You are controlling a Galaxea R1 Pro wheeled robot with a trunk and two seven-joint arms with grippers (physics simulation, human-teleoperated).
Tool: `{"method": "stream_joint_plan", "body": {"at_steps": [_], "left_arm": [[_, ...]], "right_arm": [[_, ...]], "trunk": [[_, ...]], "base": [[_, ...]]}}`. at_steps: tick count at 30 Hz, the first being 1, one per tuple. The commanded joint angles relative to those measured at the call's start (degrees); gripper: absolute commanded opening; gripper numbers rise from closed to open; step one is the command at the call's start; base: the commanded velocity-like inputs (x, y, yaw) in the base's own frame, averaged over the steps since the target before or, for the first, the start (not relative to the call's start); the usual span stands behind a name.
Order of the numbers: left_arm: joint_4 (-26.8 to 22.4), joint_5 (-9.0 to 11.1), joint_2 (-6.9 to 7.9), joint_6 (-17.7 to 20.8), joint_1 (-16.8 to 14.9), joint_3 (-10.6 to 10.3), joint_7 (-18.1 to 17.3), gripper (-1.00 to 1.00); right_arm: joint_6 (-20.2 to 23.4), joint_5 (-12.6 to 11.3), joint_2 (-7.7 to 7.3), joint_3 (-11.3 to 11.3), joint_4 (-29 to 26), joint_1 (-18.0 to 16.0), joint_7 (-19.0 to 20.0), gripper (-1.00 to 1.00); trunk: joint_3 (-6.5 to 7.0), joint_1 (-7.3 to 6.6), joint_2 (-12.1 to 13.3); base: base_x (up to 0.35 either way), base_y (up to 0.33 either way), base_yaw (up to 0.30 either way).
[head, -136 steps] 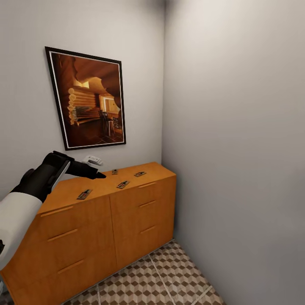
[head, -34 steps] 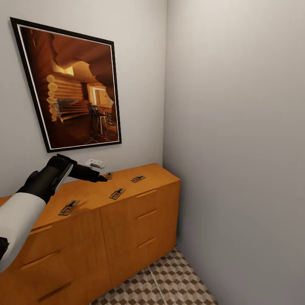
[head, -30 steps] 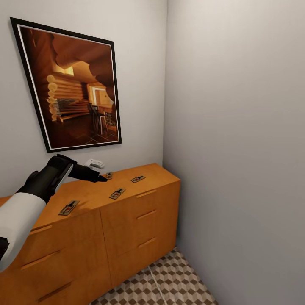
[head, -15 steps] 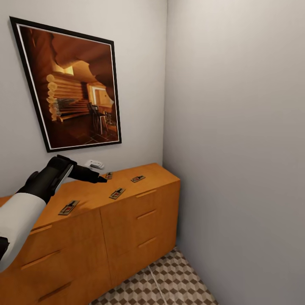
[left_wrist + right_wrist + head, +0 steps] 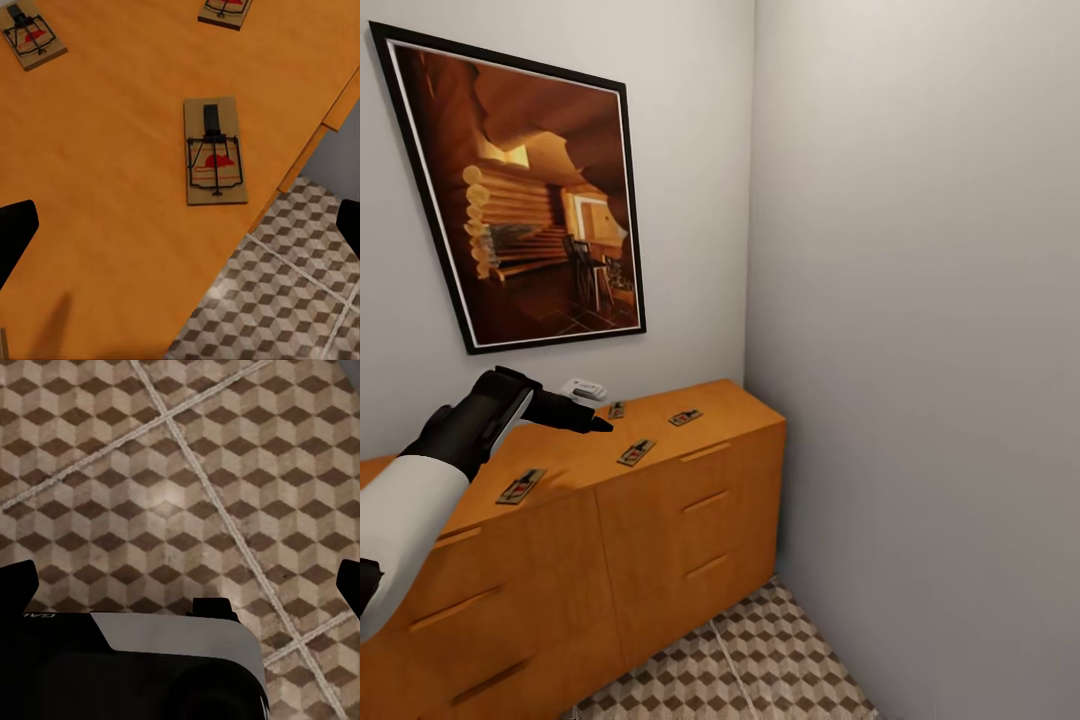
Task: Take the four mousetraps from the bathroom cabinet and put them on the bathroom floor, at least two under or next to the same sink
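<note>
Four mousetraps lay flat on the cabinet top, spread apart, w/ one far-left, one far-right, one near the back wall. Left gripper hovered over the top, jaws spread wide, empty; the wrist view showed a trap between its fingertips. Right gripper was also spread, above tiled floor. A framed picture hung above.
</note>
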Motion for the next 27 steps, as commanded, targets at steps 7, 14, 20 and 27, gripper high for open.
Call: {"method": "stream_joint_plan", "body": {"at_steps": [7,14,20,27], "left_arm": [[-0.1,-0.2,-0.59,0.2,-0.1,-0.2,-0.4,1.00],[-0.1,0.0,-1.07,0.2,-0.1,-0.2,-0.6,1.00],[-0.1,0.5,-1.21,0.2,-0.1,-0.1,-0.7,1.00],[-0.3,1.9,-1.54,0.3,-0.1,0.1,-0.7,1.00]], "right_arm": [[-0.2,0.0,0.02,0.0,0.0,0.0,0.0,1.00],[-0.2,0.0,0.01,0.0,0.1,0.0,0.0,1.00],[-0.2,0.0,-0.01,0.0,0.5,0.0,0.0,1.00],[-0.2,0.0,-0.02,0.0,0.9,0.0,0.0,1.00]], "trunk": [[-0.47,0.00,0.0],[-0.55,0.00,0.0],[-0.57,0.00,0.0],[-0.57,0.00,0.0]], "base": [[0.000,0.000,0.000],[0.000,0.000,0.000],[0.000,0.000,0.000],[0.000,0.000,0.000]]}}
